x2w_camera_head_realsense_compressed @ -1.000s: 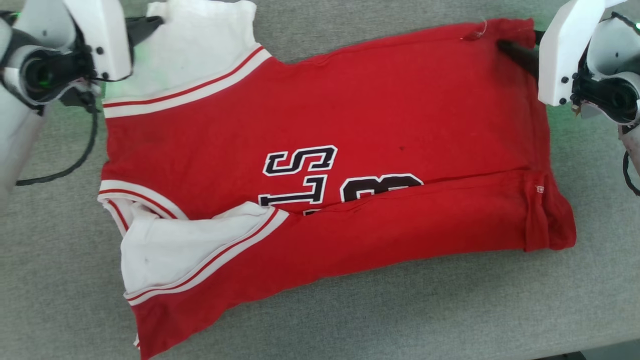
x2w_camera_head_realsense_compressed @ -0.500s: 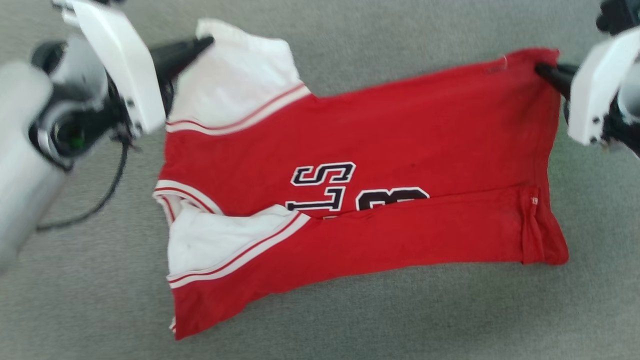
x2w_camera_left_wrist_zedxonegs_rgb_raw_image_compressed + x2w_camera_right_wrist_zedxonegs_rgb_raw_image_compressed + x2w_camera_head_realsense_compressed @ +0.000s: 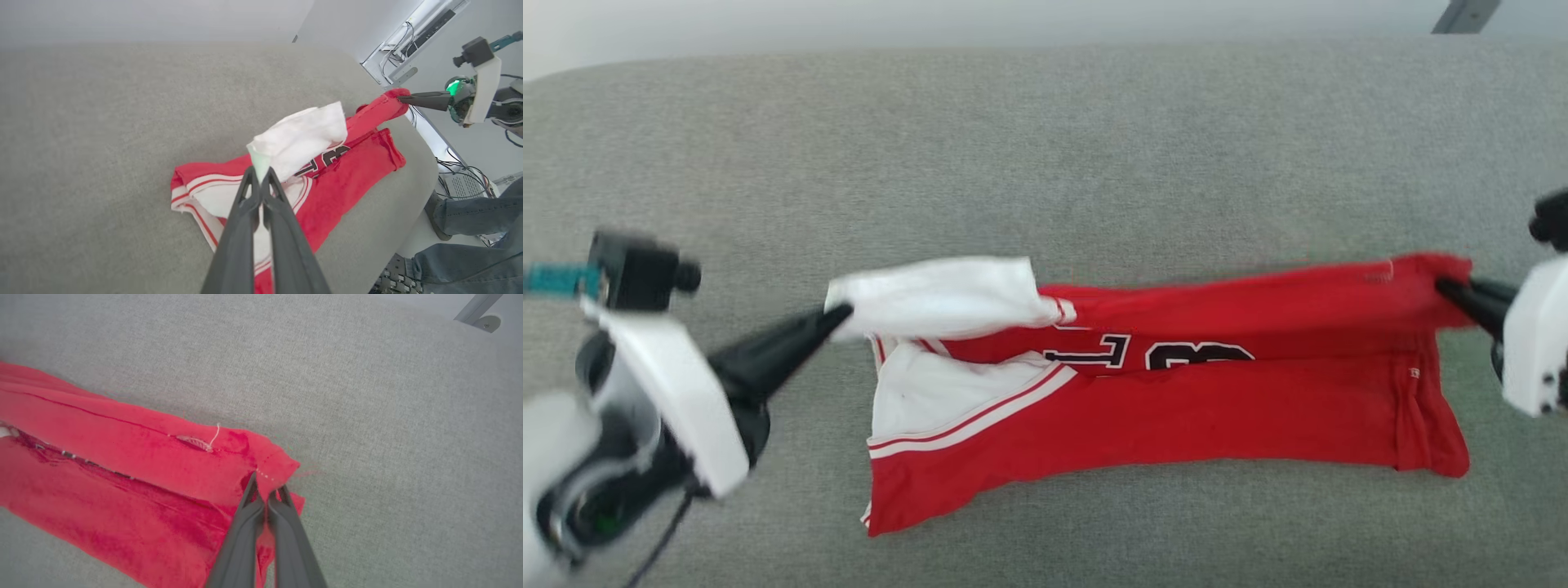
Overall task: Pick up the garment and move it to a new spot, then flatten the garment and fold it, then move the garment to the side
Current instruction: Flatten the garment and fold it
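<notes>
Roughly halfway through the folding, by the look of it. Got the garment (image 3: 1176, 416) lying close to the near edge of the grey worktop (image 3: 1045, 163), hem end toward the right edge, near long side already folded over the numerals. Holding the white sleeve (image 3: 939, 298) in clenched left jaws and the far hem corner (image 3: 1421, 278) in pinched-shut right jaws, lifting that far edge. Left to do, at a guess: laying it over, maybe another fold, then sliding everything aside.
</notes>
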{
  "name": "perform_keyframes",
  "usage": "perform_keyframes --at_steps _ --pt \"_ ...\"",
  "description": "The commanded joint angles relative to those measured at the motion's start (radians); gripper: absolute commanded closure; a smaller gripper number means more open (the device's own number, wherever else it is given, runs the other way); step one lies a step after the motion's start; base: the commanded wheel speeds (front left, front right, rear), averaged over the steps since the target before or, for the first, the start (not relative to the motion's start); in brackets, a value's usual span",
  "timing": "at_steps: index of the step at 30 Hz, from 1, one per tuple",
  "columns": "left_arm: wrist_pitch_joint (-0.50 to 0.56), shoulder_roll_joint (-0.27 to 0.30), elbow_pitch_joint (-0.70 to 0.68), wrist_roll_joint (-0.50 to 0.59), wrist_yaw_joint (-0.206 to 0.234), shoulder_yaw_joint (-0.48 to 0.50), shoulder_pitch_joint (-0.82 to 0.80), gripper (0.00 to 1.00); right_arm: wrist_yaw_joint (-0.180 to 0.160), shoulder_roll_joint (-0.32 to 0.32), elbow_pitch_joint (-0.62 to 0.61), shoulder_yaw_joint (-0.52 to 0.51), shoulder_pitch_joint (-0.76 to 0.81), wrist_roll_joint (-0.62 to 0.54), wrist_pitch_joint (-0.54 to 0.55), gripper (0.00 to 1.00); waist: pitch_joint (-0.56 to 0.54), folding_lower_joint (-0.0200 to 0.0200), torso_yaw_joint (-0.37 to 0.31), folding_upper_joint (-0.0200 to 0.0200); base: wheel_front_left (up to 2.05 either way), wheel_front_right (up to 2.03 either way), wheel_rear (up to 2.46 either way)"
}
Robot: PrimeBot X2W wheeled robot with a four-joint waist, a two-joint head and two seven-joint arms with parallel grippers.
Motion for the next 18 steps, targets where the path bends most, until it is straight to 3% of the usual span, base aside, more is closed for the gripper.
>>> perform_keyframes --at_steps 1,4,8,18 --pt "-0.037 0.016 -0.025 -0.012 0.001 -0.011 0.055 1.0 -0.001 -0.014 -0.032 -0.022 0.061 -0.005 0.006 1.0 -0.007 0.0 0.009 0.0 0.0 0.0 0.0" --pt "-0.095 0.027 -0.06 -0.015 0.004 -0.036 0.134 1.0 -0.001 -0.025 -0.083 -0.069 0.157 -0.013 0.015 1.0 -0.004 0.0 0.013 0.0 0.0 0.0 0.0" --pt "-0.155 -0.002 -0.062 -0.033 0.017 -0.061 0.213 1.0 -0.001 0.001 -0.114 -0.13 0.253 -0.035 0.03 1.0 0.006 0.0 0.013 0.0 0.0 0.0 0.0" --pt "-0.216 -0.141 0.116 -0.049 0.007 -0.084 0.264 1.0 -0.001 0.139 -0.036 -0.21 0.278 -0.103 0.025 1.0 0.041 0.0 0.007 0.0 0.0 0.0 0.0"
